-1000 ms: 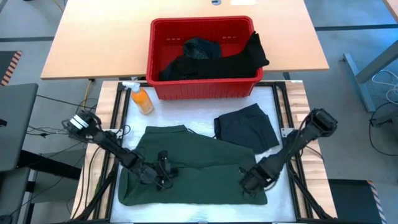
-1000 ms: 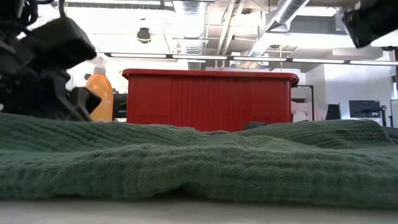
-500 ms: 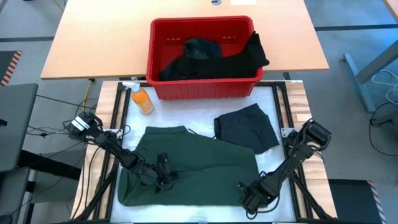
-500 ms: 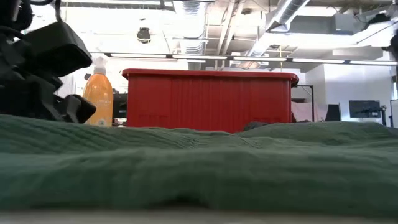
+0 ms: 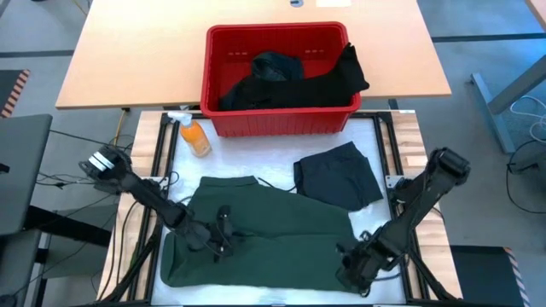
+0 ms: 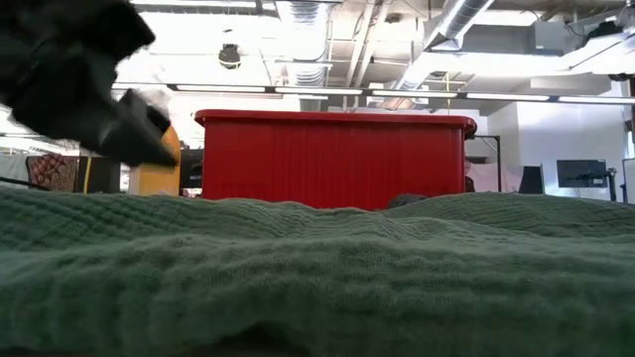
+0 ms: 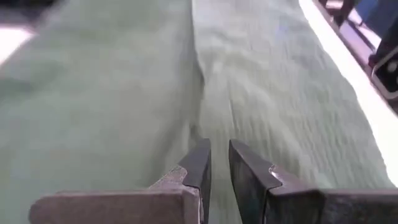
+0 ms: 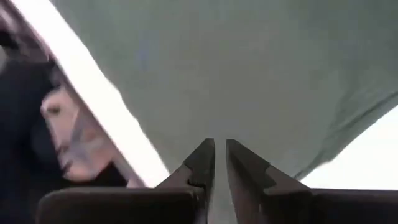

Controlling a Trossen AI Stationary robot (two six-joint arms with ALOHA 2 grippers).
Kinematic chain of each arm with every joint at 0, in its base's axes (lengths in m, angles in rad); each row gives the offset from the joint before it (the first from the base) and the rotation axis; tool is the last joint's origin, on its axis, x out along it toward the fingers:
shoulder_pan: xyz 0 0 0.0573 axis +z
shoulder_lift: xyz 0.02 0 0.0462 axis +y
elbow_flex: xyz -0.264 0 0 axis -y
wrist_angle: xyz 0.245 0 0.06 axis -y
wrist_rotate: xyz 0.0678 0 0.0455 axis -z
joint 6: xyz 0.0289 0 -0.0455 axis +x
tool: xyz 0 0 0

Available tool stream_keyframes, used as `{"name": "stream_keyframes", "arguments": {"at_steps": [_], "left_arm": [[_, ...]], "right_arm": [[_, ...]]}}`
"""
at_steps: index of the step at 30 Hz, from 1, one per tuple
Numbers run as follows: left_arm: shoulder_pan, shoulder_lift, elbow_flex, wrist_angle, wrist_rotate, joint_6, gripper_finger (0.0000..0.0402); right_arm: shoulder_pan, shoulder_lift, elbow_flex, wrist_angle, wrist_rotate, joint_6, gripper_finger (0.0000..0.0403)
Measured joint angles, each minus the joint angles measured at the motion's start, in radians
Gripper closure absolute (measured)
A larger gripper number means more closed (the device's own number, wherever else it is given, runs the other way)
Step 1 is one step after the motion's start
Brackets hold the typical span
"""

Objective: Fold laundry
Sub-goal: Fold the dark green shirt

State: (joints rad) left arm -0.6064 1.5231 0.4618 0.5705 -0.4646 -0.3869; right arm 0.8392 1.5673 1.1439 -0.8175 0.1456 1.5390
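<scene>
While the high view shows the green shirt (image 5: 264,239) spread on the table's near half, long axis left to right, collar toward the red basket (image 5: 277,126), the wrist views show its textured weave beneath both nearly closed grippers, left gripper (image 7: 219,163) and right gripper (image 8: 219,163).

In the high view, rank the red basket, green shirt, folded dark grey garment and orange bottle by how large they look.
1. Green shirt and red basket: look alike, too near to rank.
2. Folded dark grey garment.
3. Orange bottle, clearly smallest.
</scene>
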Motion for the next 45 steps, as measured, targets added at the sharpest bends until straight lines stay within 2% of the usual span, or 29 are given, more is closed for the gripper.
{"name": "stream_keyframes", "arguments": {"at_steps": [2, 5, 7, 12, 19, 22, 26, 32, 36, 41, 45], "left_arm": [[0.024, -0.079, 0.000, -0.032, -0.002, 0.051, 0.0357], [0.084, -0.202, 0.001, -0.129, -0.011, 0.103, 0.0355], [0.140, -0.266, 0.001, -0.216, 0.013, 0.117, 0.0349], [0.287, -0.350, 0.001, -0.427, 0.155, 0.107, 0.0308], [0.405, -0.440, 0.001, -0.789, 0.162, -0.073, 0.0241], [0.423, -0.484, 0.001, -0.939, 0.129, -0.184, 0.0224], [0.439, -0.523, 0.001, -1.084, 0.025, -0.283, 0.0216], [0.515, -0.516, -0.038, -1.121, -0.020, -0.310, 0.0216], [0.600, -0.501, -0.072, -1.021, -0.004, -0.226, 0.0216], [0.698, -0.501, -0.074, -0.951, 0.089, -0.081, 0.0216], [0.771, -0.500, -0.075, -0.953, 0.228, -0.038, 0.0216]], "right_arm": [[-0.025, -0.041, 0.000, -0.071, 0.097, -0.051, 0.0334], [-0.105, -0.089, 0.000, -0.204, 0.166, -0.126, 0.0334], [-0.176, -0.112, -0.007, -0.243, 0.177, -0.241, 0.0334], [-0.368, -0.146, -0.012, -0.210, 0.183, -0.611, 0.0334], [-0.557, -0.178, -0.036, -0.139, 0.177, -0.952, 0.0334], [-0.606, -0.221, -0.111, -0.052, 0.162, -1.012, 0.0334], [-0.661, -0.285, -0.219, 0.044, 0.133, -1.024, 0.0334], [-0.696, -0.360, -0.313, 0.142, 0.045, -1.024, 0.0334], [-0.712, -0.380, -0.317, 0.141, 0.035, -1.045, 0.0334], [-0.738, -0.387, -0.317, 0.141, -0.003, -1.089, 0.0334], [-0.767, -0.386, -0.317, 0.145, -0.068, -1.125, 0.0334]]}}
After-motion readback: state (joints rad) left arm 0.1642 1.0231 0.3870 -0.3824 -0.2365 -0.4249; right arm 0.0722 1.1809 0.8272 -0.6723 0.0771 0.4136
